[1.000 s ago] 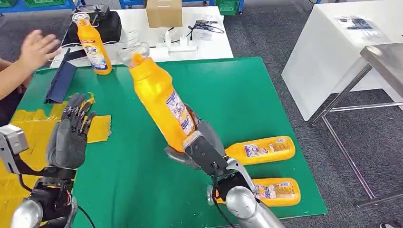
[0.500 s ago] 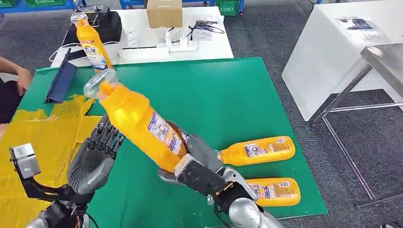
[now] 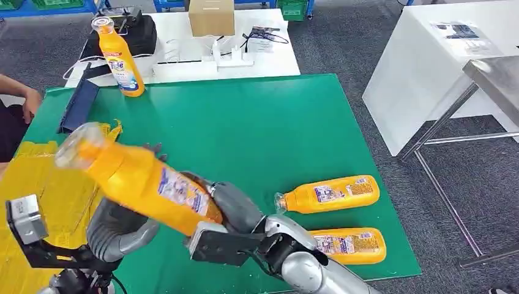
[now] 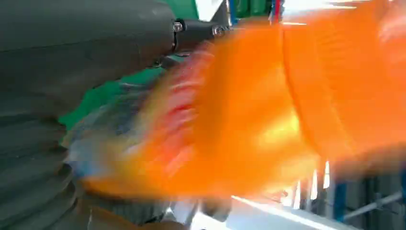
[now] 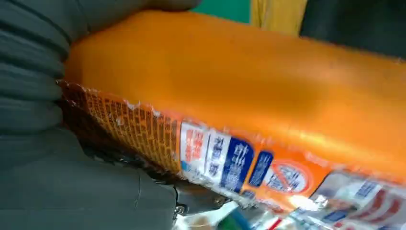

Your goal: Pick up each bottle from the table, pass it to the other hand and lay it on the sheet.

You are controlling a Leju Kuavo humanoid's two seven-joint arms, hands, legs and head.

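above the near left part of the green table [image 3: 294, 122], the right hand [image 3: 229, 223] grips the base end of an orange bottle [image 3: 144, 184]. the bottle is tilted, its clear cap end raised toward the yellow sheet [image 3: 55, 184] and its printed label facing up. the right wrist view shows the bottle [image 5: 249, 110] close up, orange body with a blue, white and red label, pressed against the grey palm [image 5: 43, 120]. the left hand [image 3: 119, 226] lies directly under the bottle's middle; the bottle hides its fingers, so whether they are closed on it cannot be told. the left wrist view shows the bottle [image 4: 268, 110] blurred, right against the grey hand [image 4: 57, 96].

two more bottles lie on their sides near the table's right front corner, one [image 3: 330, 194] behind the other [image 3: 349, 243], apart from each other. a fourth bottle [image 3: 119, 58] stands upright at the far left edge. a dark blue flat object [image 3: 76, 104] lies beside the sheet's far end. the middle and far right of the table give open room. a person's arm [image 3: 18, 107] sits at the left edge.

compared with half a second ago, the bottle is lower, flatter and farther left, with its cap over the sheet's edge, and the left hand has gone from beside it to beneath it.
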